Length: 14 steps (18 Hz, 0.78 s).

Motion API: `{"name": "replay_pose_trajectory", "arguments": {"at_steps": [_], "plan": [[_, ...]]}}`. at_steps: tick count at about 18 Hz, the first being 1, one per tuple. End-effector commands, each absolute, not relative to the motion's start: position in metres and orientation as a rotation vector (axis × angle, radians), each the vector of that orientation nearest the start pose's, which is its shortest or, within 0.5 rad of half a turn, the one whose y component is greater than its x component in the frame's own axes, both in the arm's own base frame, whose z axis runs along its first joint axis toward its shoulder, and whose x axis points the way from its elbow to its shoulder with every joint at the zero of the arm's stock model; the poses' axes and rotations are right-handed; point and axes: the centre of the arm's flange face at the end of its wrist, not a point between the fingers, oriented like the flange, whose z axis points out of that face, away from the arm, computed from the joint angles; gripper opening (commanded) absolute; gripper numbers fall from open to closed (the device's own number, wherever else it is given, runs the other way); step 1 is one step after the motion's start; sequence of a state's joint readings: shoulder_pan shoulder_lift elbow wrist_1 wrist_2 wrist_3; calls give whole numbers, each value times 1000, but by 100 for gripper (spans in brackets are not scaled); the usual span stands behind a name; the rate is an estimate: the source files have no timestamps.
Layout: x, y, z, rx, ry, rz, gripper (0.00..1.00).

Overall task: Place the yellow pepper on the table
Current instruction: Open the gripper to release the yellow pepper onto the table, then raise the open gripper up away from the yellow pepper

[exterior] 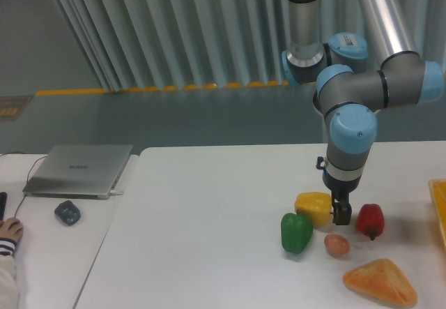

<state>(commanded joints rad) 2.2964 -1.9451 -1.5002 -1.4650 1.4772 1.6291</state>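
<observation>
Far left, a person's hand (8,231) is resting at the edge of the adjoining white desk (49,253), near a dark computer mouse (67,213) and a closed silver laptop (80,170). None of that is my business.

Moving right onto the big white surface (209,239), I'm looking at a glossy green bell pepper (296,232) standing upright. Just behind it and touching or nearly so is the glossy bright yellow bell pepper (313,207), sitting on the surface with my gripper (341,215) hanging right at its right flank. Honestly I can't tell whether I'm pinching it or have let go; the fingers are just a dark blob from this angle.

Handling-wise, I'm guessing it's light, firm-skinned and pretty slick, so the lobes are going to want to squirt out of a shallow pinch. I'd be taking it across the body, fingers seated in the grooves between lobes, not by the stem. It's looking squat, wider than tall here, so its axis seems to be running roughly level, but I can't make out the stem to say which end it's at.

Further right: a small brownish egg-shaped thing (336,244), a red bell pepper (370,220), an orange triangular piece of bread (380,282), and a yellow tray edge (439,208).
</observation>
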Motion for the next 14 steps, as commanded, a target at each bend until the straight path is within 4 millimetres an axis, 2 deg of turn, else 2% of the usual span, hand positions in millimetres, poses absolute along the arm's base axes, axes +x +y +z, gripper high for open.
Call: {"name": "replay_pose_trajectory", "arguments": {"at_steps": [2,5,7,12,14], "plan": [[-297,550,327,-2806,1343,-330,100],[-305,560,360,-2743,1361,-85,100],[-310,565,373,-2724,1358,7,100],[-302,570,384,-2762,1436,233,100],[-301,571,388,-2764,1435,265,100]]}}
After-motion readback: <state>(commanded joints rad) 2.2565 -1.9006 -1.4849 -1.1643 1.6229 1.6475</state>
